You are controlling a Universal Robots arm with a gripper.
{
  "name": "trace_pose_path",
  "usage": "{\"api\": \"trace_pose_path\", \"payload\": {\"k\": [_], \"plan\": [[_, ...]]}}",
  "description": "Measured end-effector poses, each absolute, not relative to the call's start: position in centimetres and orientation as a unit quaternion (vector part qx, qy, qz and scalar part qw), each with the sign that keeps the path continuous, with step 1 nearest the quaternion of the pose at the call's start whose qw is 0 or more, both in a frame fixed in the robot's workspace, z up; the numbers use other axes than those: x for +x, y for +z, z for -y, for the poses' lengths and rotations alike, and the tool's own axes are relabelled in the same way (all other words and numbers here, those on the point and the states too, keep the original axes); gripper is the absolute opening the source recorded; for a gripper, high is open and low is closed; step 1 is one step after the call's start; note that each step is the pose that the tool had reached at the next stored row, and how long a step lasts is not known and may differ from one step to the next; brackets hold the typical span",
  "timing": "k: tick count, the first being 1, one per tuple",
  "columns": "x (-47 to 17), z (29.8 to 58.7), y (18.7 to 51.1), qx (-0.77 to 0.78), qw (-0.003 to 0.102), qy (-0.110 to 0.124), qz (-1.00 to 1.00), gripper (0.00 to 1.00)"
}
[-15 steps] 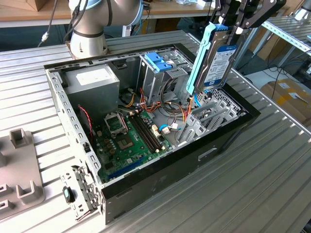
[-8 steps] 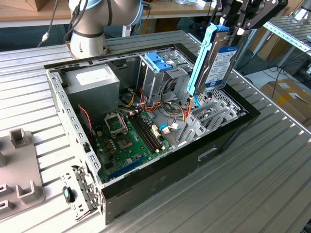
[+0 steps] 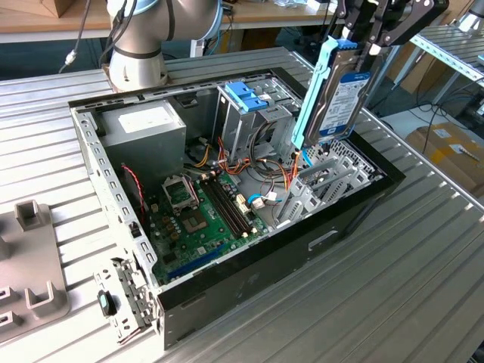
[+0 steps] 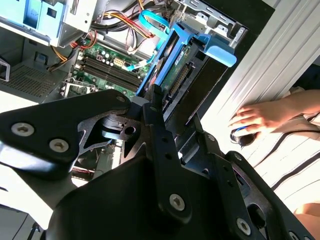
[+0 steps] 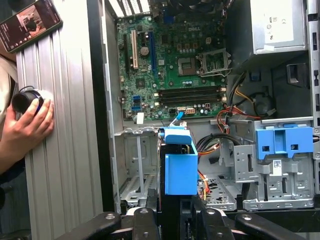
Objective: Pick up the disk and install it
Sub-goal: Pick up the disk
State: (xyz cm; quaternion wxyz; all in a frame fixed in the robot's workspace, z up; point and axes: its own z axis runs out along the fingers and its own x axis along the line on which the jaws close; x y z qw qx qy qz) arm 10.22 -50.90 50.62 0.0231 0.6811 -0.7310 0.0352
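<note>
The disk (image 3: 342, 102), a silver drive with a white-and-blue label in a light blue carrier rail, hangs upright over the open computer case (image 3: 302, 246), at the exterior view's right end. My gripper (image 3: 361, 45) is shut on its upper edge from above. In the first wrist view the disk's blue carrier (image 5: 180, 170) shows end-on between my black fingers (image 5: 145, 220), above a grey metal bay (image 5: 137, 170). In the second wrist view the disk (image 4: 192, 55) runs away from my gripper (image 4: 157, 102) toward the case's inside.
Inside the case lie a green motherboard (image 3: 197, 219), a grey power supply (image 3: 144, 125) and a tall metal drive cage with a blue bracket (image 3: 246, 94). Loose cables (image 3: 265, 181) sit beside the bay. A person's hand (image 5: 27, 125) rests on the table by a phone (image 5: 30, 22). A grey fixture (image 3: 30, 257) stands at the left.
</note>
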Motion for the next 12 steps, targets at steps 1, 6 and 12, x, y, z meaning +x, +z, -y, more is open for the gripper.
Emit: {"api": "trace_pose_path", "payload": {"k": [1,6,12], "plan": [[10.22,50.94,50.62,0.681,0.023,0.035,0.731,0.35],[10.21,51.61,50.62,0.681,0.023,0.035,0.731,0.35],[10.21,51.66,50.62,0.681,0.023,0.035,0.731,0.35]]}}
